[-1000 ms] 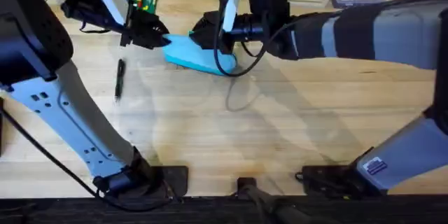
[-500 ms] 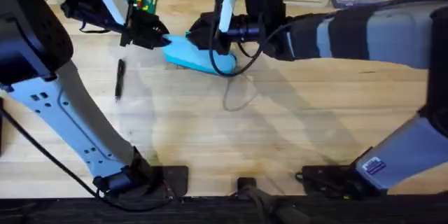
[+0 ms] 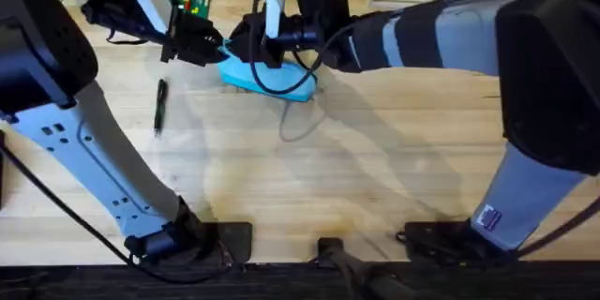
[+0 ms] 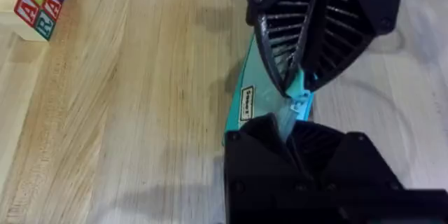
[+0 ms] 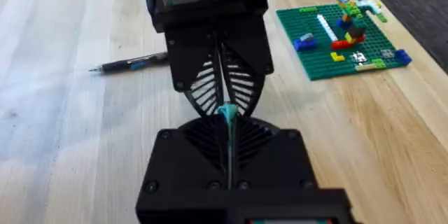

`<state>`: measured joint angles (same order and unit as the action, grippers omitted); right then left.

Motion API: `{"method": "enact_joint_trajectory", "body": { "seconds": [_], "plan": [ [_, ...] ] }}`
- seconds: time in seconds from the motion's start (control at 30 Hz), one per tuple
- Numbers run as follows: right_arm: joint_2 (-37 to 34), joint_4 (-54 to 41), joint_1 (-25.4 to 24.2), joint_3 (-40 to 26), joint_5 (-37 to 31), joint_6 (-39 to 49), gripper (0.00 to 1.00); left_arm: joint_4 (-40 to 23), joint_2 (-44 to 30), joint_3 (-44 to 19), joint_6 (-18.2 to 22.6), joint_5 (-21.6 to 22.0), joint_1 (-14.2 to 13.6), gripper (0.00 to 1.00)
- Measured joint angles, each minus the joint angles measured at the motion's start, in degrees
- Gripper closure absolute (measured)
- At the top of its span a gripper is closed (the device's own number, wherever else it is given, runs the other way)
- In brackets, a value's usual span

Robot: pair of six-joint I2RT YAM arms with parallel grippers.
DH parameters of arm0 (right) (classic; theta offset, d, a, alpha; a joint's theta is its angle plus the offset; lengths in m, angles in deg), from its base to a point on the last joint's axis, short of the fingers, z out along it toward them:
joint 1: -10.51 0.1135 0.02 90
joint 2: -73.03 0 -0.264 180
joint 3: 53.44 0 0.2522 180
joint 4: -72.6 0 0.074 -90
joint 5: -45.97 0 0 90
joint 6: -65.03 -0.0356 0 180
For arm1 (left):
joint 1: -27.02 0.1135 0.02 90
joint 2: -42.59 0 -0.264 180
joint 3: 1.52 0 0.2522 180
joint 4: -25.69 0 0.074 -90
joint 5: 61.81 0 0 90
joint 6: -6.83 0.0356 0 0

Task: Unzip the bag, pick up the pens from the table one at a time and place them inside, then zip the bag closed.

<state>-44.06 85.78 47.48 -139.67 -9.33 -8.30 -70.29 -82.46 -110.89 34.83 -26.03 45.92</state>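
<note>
Left gripper point(image 3: 217, 50) clamped on bag point(image 3: 272, 79) end, right gripper point(image 3: 246, 49) pinching the bag beside it, one pen point(image 3: 159, 106) on table point(image 3: 375, 169).

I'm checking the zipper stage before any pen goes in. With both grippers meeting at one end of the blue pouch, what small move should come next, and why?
Probably the right gripper should open and let go, as it has just been drawn along the light blue fabric pouch to the left gripper. Both are shut on fabric at the same end, fingertips nearly touching. Whether the zipper pull is caught is hidden. A thin dark pen lies on the wooden table.
</note>
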Motion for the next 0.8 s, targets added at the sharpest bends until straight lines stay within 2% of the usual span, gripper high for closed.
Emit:
{"method": "enact_joint_trajectory", "body": {
  "seconds": [0.47,0.57,0.63,0.77,0.8],
  "plan": [
    [-0.31,-0.46,0.04,-0.66,0.0,-1.33,0.948,-0.02,0.0,0.0,0.0,-0.02,0.0,0.959],
    [-0.31,-0.35,0.04,-0.68,-0.46,-1.57,0.781,-0.24,0.02,0.0,0.0,0.0,0.0,0.959],
    [-0.31,-0.38,0.02,-0.8,-0.96,-1.82,0.612,-0.45,0.0,0.0,0.0,0.06,0.0,0.959],
    [-0.31,0.49,0.7,-1.67,0.2,-2.39,0.051,0.0,0.02,0.0,0.0,-0.15,-0.15,0.959],
    [-0.3,0.64,0.86,-1.82,0.41,-2.77,0.019,0.02,0.02,0.0,0.0,-0.15,-0.17,0.959]
  ]
}}
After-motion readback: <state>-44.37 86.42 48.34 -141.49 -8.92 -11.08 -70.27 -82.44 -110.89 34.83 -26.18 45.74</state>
